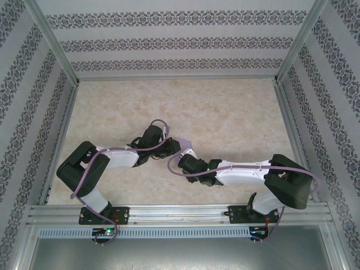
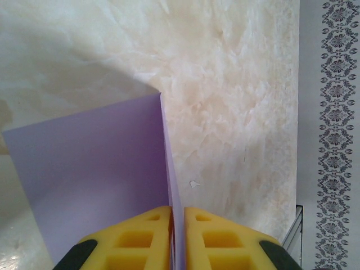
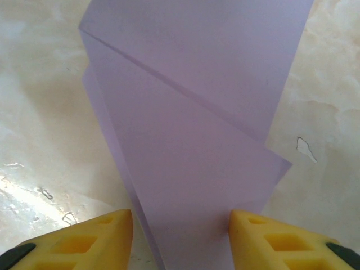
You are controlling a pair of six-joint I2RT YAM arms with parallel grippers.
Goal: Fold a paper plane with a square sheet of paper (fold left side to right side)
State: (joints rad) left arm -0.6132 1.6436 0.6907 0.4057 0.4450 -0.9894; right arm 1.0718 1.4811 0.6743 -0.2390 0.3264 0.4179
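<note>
While the left pincer pinches the paper, the right pincer gapes.

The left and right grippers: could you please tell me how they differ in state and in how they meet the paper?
The left gripper is shut, with only a thin slit between its jaws; the right gripper stands open with a wide gap.
The left gripper pinches an edge of the paper; the right gripper straddles the folded paper, and I cannot tell whether it touches it.
Both are yellow-tipped and work on the same lavender paper.
</note>
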